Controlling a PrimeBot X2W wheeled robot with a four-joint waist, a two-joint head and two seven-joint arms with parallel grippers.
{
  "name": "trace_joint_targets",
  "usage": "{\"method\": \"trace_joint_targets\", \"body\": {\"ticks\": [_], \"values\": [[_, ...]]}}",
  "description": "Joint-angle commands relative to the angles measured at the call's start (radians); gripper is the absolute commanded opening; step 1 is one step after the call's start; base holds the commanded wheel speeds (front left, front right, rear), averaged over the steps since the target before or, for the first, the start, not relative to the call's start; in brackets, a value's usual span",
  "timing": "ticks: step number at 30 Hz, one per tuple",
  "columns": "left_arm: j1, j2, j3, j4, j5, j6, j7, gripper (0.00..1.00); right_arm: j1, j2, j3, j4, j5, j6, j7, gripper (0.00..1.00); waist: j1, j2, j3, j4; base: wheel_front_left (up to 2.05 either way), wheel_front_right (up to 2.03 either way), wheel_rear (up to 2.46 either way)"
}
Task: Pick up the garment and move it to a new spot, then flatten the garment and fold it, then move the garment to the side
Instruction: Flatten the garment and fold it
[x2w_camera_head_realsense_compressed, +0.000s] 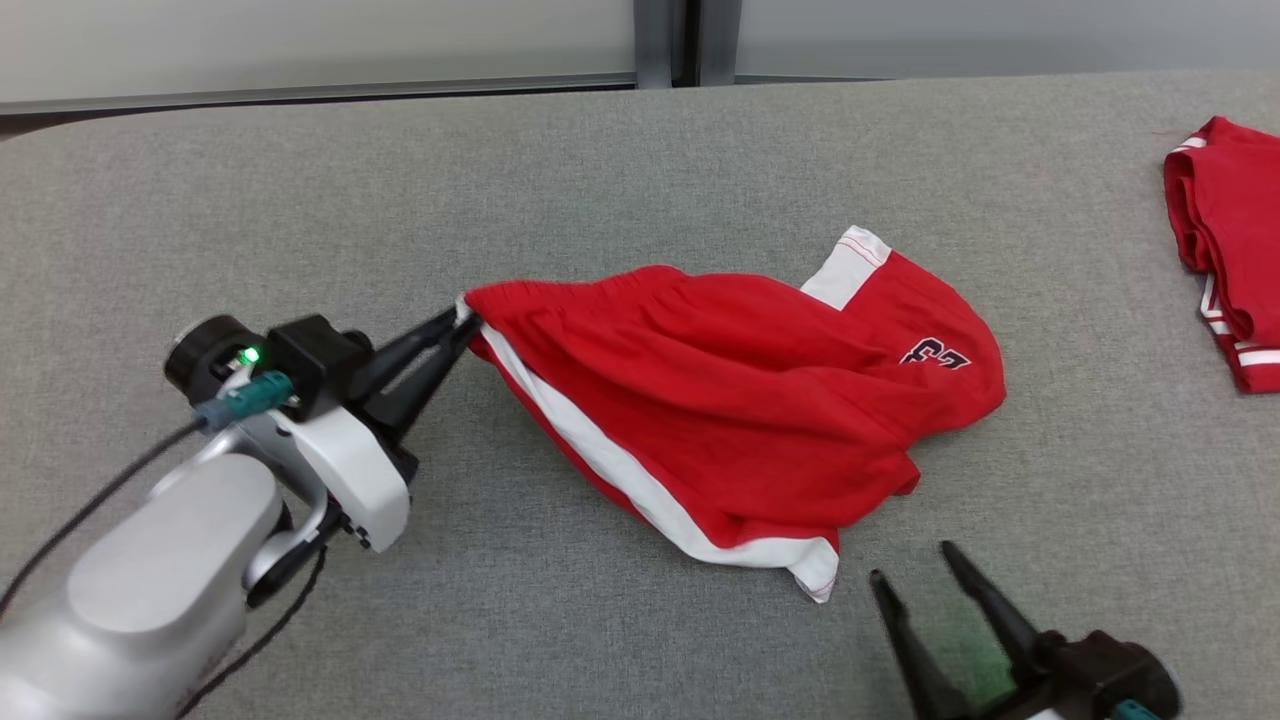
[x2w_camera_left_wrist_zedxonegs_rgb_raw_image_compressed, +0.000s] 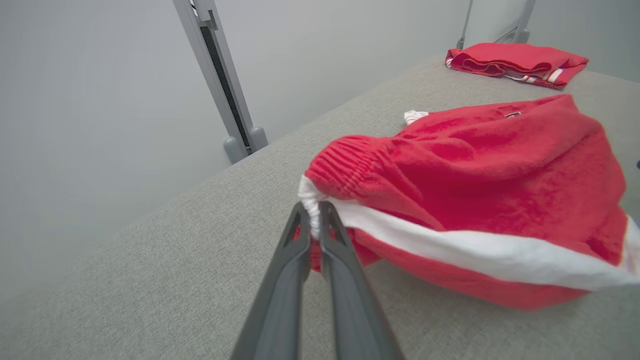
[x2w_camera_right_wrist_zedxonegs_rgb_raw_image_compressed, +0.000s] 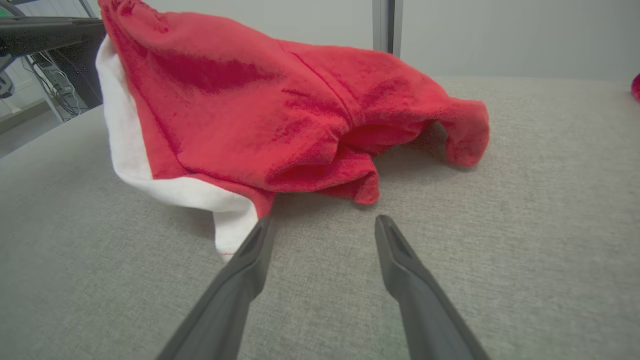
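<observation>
The garment (x2w_camera_head_realsense_compressed: 740, 390) is a pair of red shorts with white side stripes and a dark number, lying rumpled mid-table. My left gripper (x2w_camera_head_realsense_compressed: 465, 322) is shut on the white corner of its waistband, lifting that end slightly; in the left wrist view the gripper (x2w_camera_left_wrist_zedxonegs_rgb_raw_image_compressed: 314, 214) pinches the white band of the shorts (x2w_camera_left_wrist_zedxonegs_rgb_raw_image_compressed: 475, 200). My right gripper (x2w_camera_head_realsense_compressed: 912, 565) is open just right of the white hem corner at the near edge of the cloth. In the right wrist view that gripper (x2w_camera_right_wrist_zedxonegs_rgb_raw_image_compressed: 322, 227) hovers over bare table in front of the shorts (x2w_camera_right_wrist_zedxonegs_rgb_raw_image_compressed: 280, 110), holding nothing.
A second red garment (x2w_camera_head_realsense_compressed: 1225, 240) with white stripes lies folded at the table's far right, also seen as a folded red pile (x2w_camera_left_wrist_zedxonegs_rgb_raw_image_compressed: 515, 62). The grey fabric table (x2w_camera_head_realsense_compressed: 640, 160) ends at a pale wall with a vertical metal post (x2w_camera_left_wrist_zedxonegs_rgb_raw_image_compressed: 220, 85).
</observation>
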Motion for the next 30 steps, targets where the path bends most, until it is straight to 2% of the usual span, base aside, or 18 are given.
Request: {"method": "trace_joint_targets", "body": {"ticks": [1, 7, 12, 13, 14, 15, 18, 19, 20, 21, 26, 30], "values": [[-0.024, 0.016, 0.014, -0.008, -0.016, 0.001, -0.004, 0.00, -0.026, -0.008, 0.034, 0.011, 0.033, -0.001, 0.000, 1.00, 0.0000, 0.0000, 0.008, -0.001, 0.00, 0.00, 0.00], [-0.053, 0.039, 0.020, -0.012, -0.039, 0.001, -0.005, 0.00, -0.098, -0.052, 0.228, 0.079, 0.169, -0.001, 0.000, 1.00, 0.0000, 0.0000, 0.021, 0.002, 0.00, 0.00, 0.00], [-0.068, 0.039, 0.021, -0.006, -0.041, 0.001, -0.006, 0.00, -0.138, -0.079, 0.289, 0.095, 0.215, -0.001, 0.000, 1.00, 0.0000, 0.0000, 0.029, 0.006, 0.00, 0.00, 0.00], [-0.071, 0.038, 0.022, -0.005, -0.041, 0.001, -0.006, 0.00, -0.143, -0.082, 0.296, 0.095, 0.219, -0.001, 0.000, 0.87, 0.0000, 0.0000, 0.031, 0.006, 0.00, 0.00, 0.00], [-0.074, 0.038, 0.022, -0.004, -0.041, 0.001, -0.007, 0.00, -0.148, -0.084, 0.301, 0.096, 0.222, -0.001, 0.000, 0.67, 0.0000, 0.0000, 0.033, 0.007, 0.00, 0.00, 0.00], [-0.076, 0.036, 0.021, -0.003, -0.040, 0.001, -0.007, 0.00, -0.155, -0.086, 0.305, 0.097, 0.224, -0.001, 0.000, 0.53, 0.0000, 0.0000, 0.035, 0.009, 0.00, 0.00, 0.00], [-0.075, 0.034, 0.018, 0.000, -0.038, 0.001, -0.007, 0.00, -0.166, -0.090, 0.319, 0.100, 0.230, -0.001, 0.000, 0.34, 0.0000, 0.0000, 0.039, 0.013, 0.00, 0.00, 0.00], [-0.079, 0.034, 0.016, 0.001, -0.041, 0.001, -0.007, 0.00, -0.175, -0.092, 0.322, 0.098, 0.230, -0.001, 0.000, 0.17, 0.0000, 0.0000, 0.042, 0.015, 0.00, 0.00, 0.00], [-0.082, 0.034, 0.015, 0.001, -0.042, 0.001, -0.007, 0.00, -0.178, -0.093, 0.324, 0.097, 0.230, -0.001, 0.000, 0.11, 0.0000, 0.0000, 0.043, 0.016, 0.00, 0.00, 0.00], [-0.085, 0.034, 0.015, 0.001, -0.044, 0.001, -0.008, 0.00, -0.180, -0.095, 0.327, 0.096, 0.231, -0.001, 0.000, 0.00, 0.0000, 0.0000, 0.045, 0.018, 0.00, 0.00, 0.00], [-0.093, 0.038, 0.011, 0.003, -0.046, 0.001, -0.008, 0.00, -0.194, -0.105, 0.336, 0.089, 0.230, -0.001, 0.000, 0.00, 0.0000, 0.0000, 0.049, 0.022, 0.00, 0.00, 0.00], [-0.089, 0.038, 0.025, -0.006, -0.067, 0.001, -0.009, 0.00, -0.191, -0.110, 0.281, 0.050, 0.208, -0.001, 0.000, 0.00, 0.0000, 0.0000, 0.044, 0.013, 0.00, 0.00, 0.00]]}}
